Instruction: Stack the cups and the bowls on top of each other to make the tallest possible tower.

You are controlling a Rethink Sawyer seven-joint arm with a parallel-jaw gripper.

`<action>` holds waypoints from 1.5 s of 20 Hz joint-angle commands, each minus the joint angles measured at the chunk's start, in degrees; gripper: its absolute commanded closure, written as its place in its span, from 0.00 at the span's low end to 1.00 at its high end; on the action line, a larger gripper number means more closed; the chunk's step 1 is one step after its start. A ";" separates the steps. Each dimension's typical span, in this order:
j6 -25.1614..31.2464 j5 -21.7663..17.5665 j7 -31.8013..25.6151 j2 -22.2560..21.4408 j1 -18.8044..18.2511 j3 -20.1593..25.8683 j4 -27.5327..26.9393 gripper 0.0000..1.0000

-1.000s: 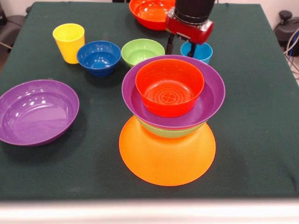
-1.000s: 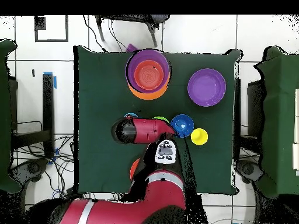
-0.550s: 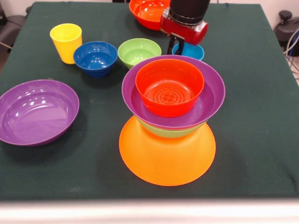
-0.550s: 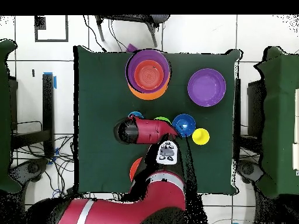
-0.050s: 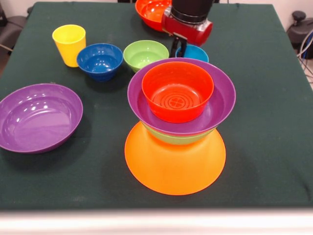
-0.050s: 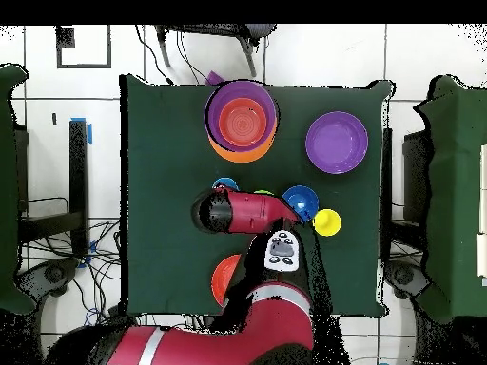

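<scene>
- Two cups are standing upright on the worktop (image 5: 274, 98): a yellow cup (image 5: 69, 44) at the far left and a blue cup (image 5: 194, 52) just behind the tower (image 5: 178, 127).
- Eight bowls are showing in all.
- Four are making up the tower: an upturned orange bowl (image 5: 174, 166) as base, then a green bowl (image 5: 171, 138), a purple bowl (image 5: 221, 105), and a red bowl (image 5: 177, 90) on top.
- Four are sitting loose: a big purple bowl (image 5: 38, 116), a dark blue bowl (image 5: 100, 60), a green bowl (image 5: 145, 54), a red bowl (image 5: 154, 12).
- The pincer (image 5: 179, 45) is hanging at the blue cup's rim, its fingers (image 5: 175, 45) narrow; whether it is gripping the cup, I cannot tell.
</scene>
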 commanded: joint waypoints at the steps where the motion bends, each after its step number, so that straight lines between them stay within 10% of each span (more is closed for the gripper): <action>1: 5.51 1.08 2.49 -2.10 -2.38 5.56 2.61 1.00; 11: 21.09 3.67 1.87 -11.29 -2.65 6.09 3.54 1.00; 30: 28.47 3.60 -2.77 -11.75 -5.01 7.38 -4.84 1.00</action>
